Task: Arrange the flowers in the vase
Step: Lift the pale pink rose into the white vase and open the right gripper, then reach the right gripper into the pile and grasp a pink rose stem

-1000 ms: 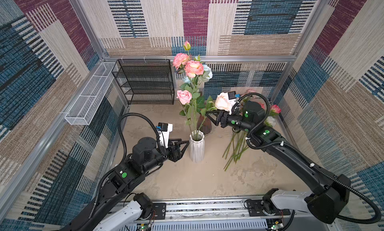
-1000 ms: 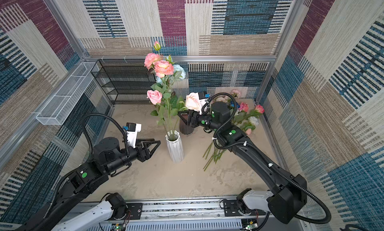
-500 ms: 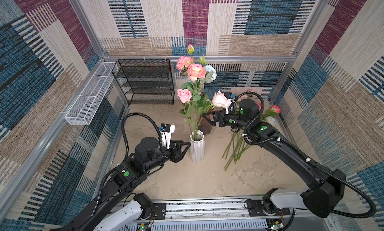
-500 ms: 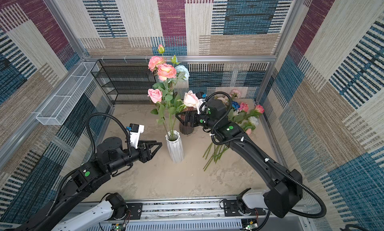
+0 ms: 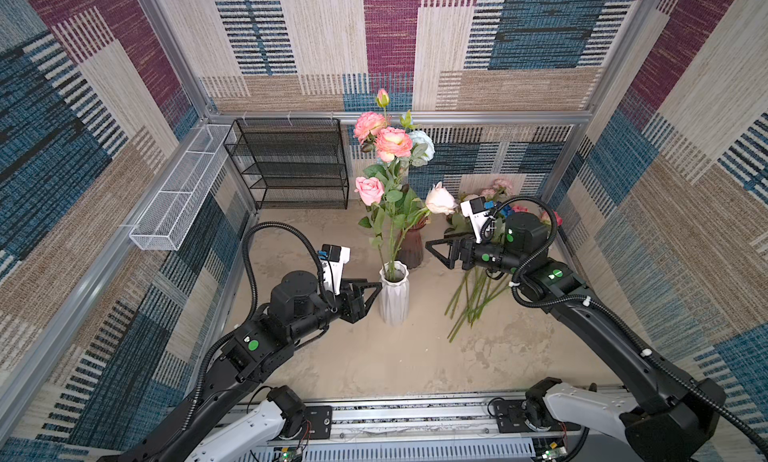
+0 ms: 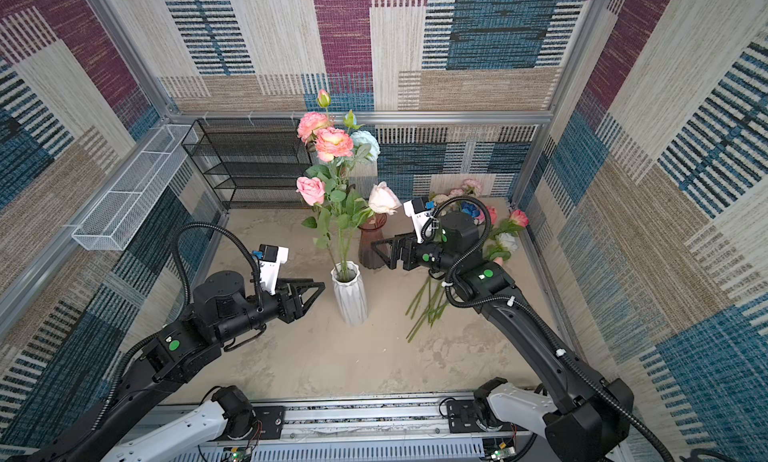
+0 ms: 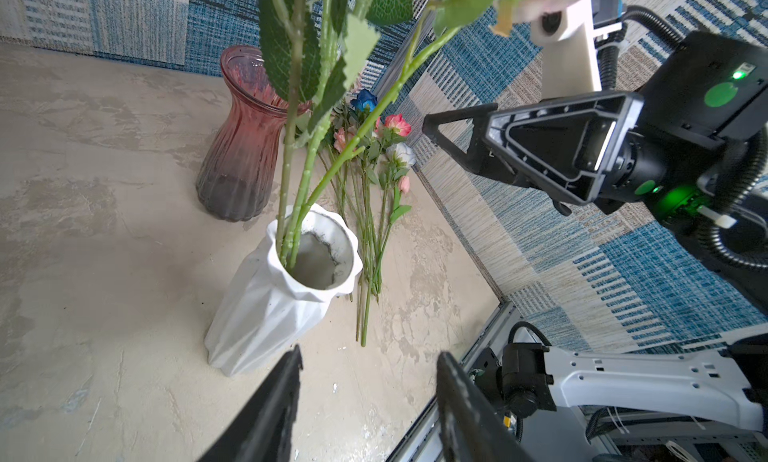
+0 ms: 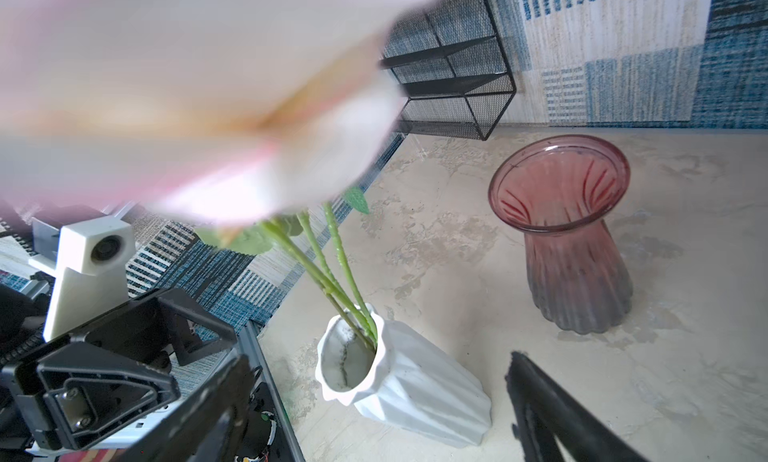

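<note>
A white faceted ceramic vase [image 5: 394,300] stands near the middle of the bench [image 5: 374,364], holding tall green-stemmed artificial roses [image 5: 392,144] with pink, peach, pale blue and cream heads. Behind it, toward the far edge, stands a ribbed red glass vase [image 5: 412,250]. More loose roses [image 5: 473,293] lie by the right edge, heads toward the far right corner. The left hand [image 5: 371,296] hovers beside the white vase, fingers apart, empty. The right hand [image 5: 437,254] hangs beside the red vase, spread wide, holding nothing.
</note>
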Motion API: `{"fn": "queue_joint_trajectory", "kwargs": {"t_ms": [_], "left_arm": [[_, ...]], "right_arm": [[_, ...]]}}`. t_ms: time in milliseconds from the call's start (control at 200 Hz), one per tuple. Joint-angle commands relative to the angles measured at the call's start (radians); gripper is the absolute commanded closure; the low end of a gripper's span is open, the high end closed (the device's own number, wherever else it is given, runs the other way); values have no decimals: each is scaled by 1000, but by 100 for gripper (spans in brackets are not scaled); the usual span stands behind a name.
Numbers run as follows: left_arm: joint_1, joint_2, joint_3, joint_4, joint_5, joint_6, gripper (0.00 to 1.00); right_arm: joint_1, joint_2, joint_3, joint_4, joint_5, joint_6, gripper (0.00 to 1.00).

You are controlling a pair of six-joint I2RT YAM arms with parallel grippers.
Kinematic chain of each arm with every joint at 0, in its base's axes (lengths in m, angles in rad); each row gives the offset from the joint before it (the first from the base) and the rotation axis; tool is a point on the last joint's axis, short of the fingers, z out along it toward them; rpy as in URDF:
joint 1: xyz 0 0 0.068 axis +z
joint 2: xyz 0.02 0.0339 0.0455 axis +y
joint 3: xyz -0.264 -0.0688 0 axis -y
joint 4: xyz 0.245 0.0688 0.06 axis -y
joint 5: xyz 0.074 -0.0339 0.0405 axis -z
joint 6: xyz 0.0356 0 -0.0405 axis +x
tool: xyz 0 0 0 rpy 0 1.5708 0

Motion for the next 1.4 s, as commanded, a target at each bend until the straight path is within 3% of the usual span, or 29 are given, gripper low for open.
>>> {"fn": "queue_joint_trajectory", "kwargs": {"t_ms": [0,280,381,526,631,741,997,1177,1392], "left_arm": [[-1,-8,12,1,-11,-42,46],[1,-78,15,-34,-64,-17,41],[0,-108,5,-35,-83,-17,41],[0,-159,-24,-27,-116,-14,41],[1,-185,-45,-26,-118,-17,41],[1,-197,-48,-53,-124,-20,41],[0,-254,-57,-94,-139,-23,41],[0,-273,-57,-123,-153,-23,41],[1,-284,-54,-147,-162,-27,41]], "right_arm": [[-13,-28,-36,-43,24,-32,4],[-90,-128,-256,-44,101,-9,11],[-153,-121,-325,-9,146,12,20],[-201,-16,-357,95,300,41,37],[-210,129,-290,136,378,27,42],[-247,301,-187,148,387,15,48],[-277,679,94,50,482,-24,57],[-280,845,210,-4,496,-34,60],[-290,954,313,-38,490,-52,76]]}}
